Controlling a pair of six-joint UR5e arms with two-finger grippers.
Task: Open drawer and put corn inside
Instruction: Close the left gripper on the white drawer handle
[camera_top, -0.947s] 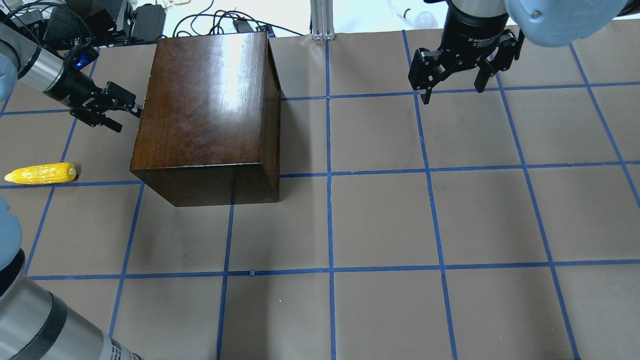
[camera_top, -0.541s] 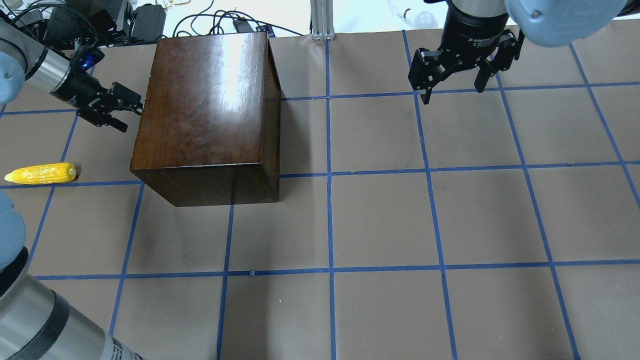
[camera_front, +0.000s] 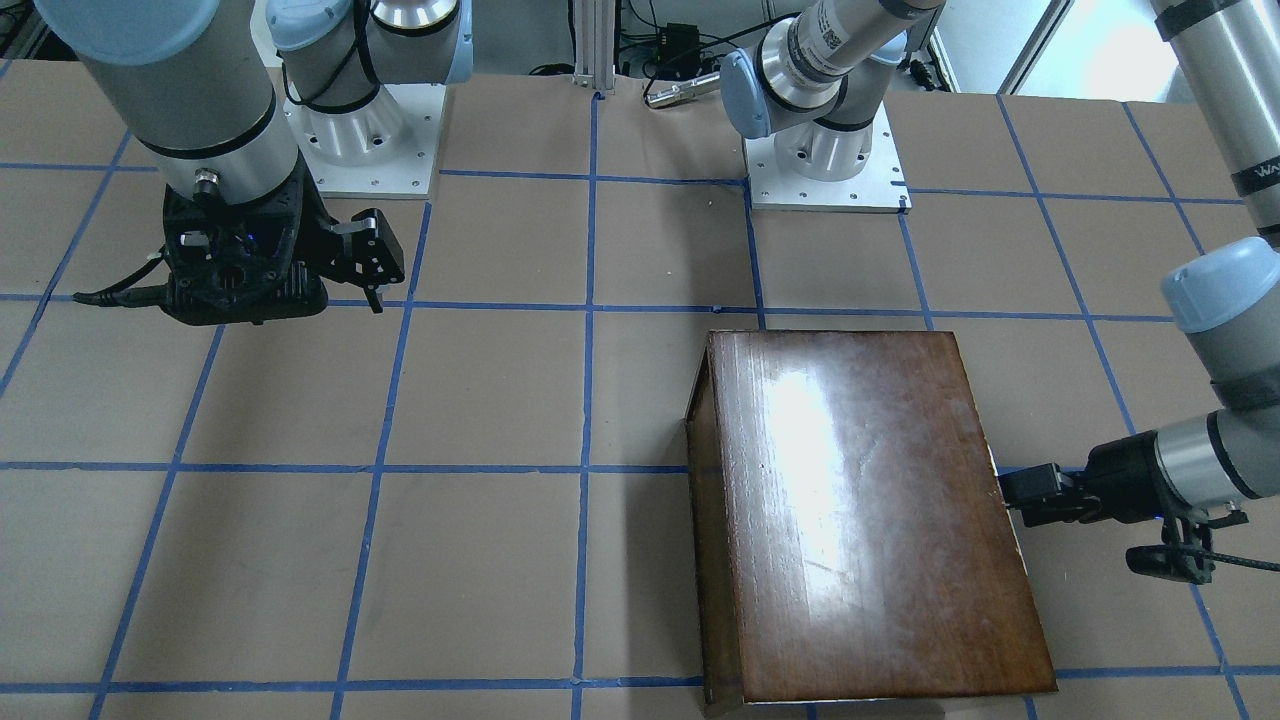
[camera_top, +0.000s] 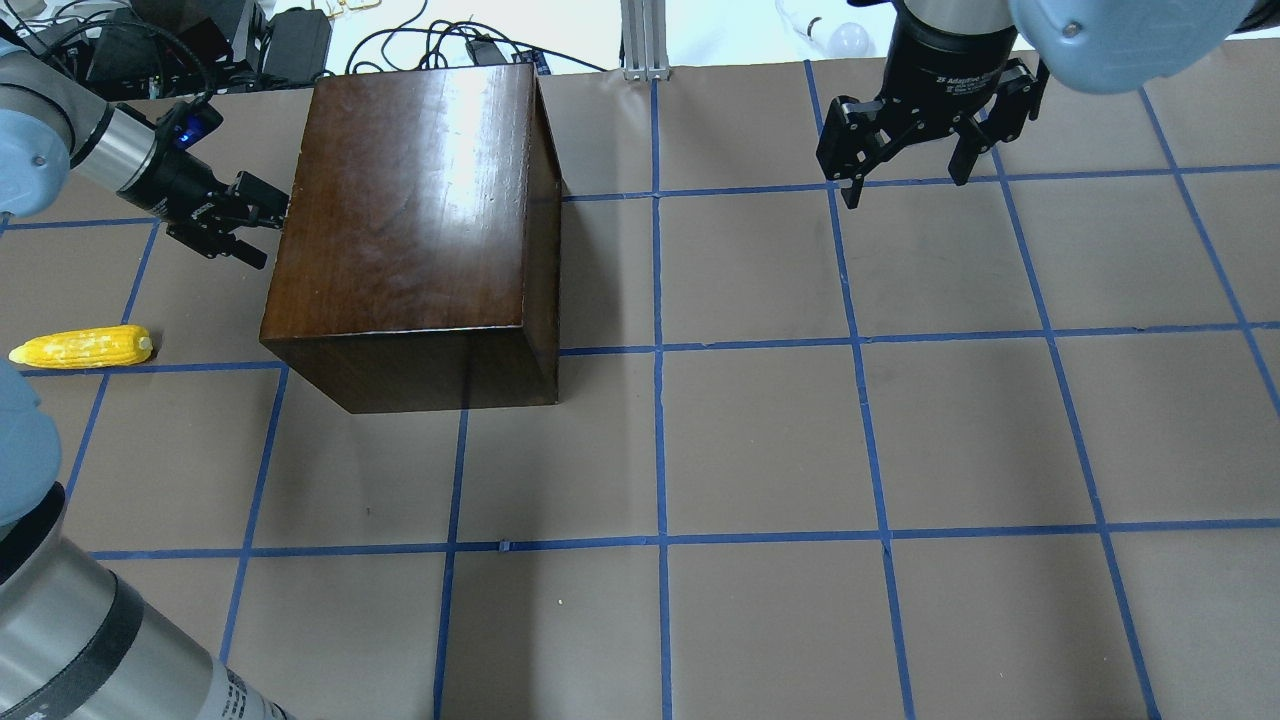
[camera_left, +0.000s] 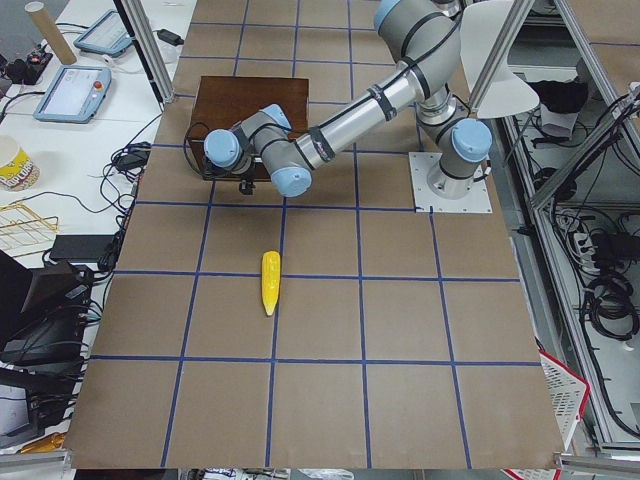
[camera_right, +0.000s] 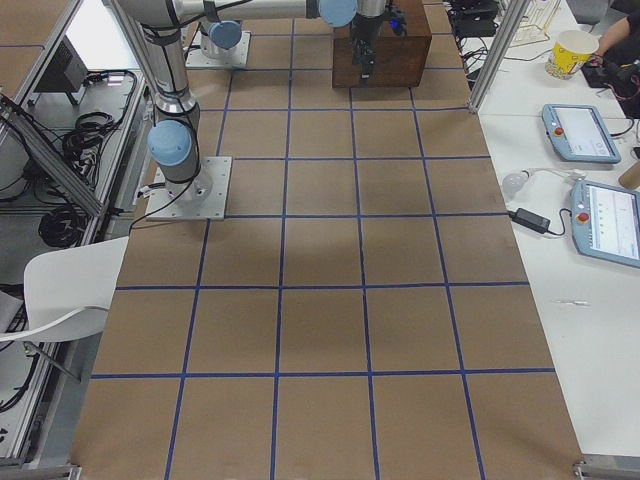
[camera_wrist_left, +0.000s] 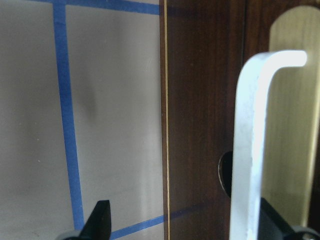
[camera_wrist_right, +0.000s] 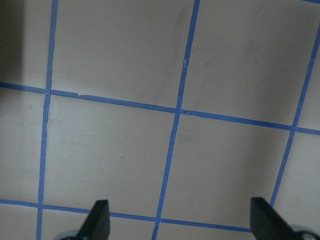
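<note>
The glossy dark-brown box (camera_top: 410, 200) stands at the left back of the table. Its drawer is shut; the dark front panel (camera_wrist_left: 200, 100) faces my left gripper and carries a pale metal handle (camera_wrist_left: 252, 145). My left gripper (camera_top: 258, 215) is open right at that face. In the left wrist view the handle stands between the fingertips (camera_wrist_left: 102, 220), close to the right one. The yellow corn (camera_top: 82, 347) lies on the table nearer than that gripper and also shows in the exterior left view (camera_left: 270, 282). My right gripper (camera_top: 905, 185) is open and empty, above the far right of the table.
The table is covered in brown paper with a blue tape grid (camera_top: 660, 350). Cables and power bricks (camera_top: 250, 40) lie beyond the back edge behind the box. A metal post (camera_top: 645, 40) stands at the back centre. The arm bases (camera_front: 825, 150) sit at the robot's side.
My left gripper has moved a little closer to the box's left face, and its wrist has shifted to the right. The right arm, box and corn have not moved.
</note>
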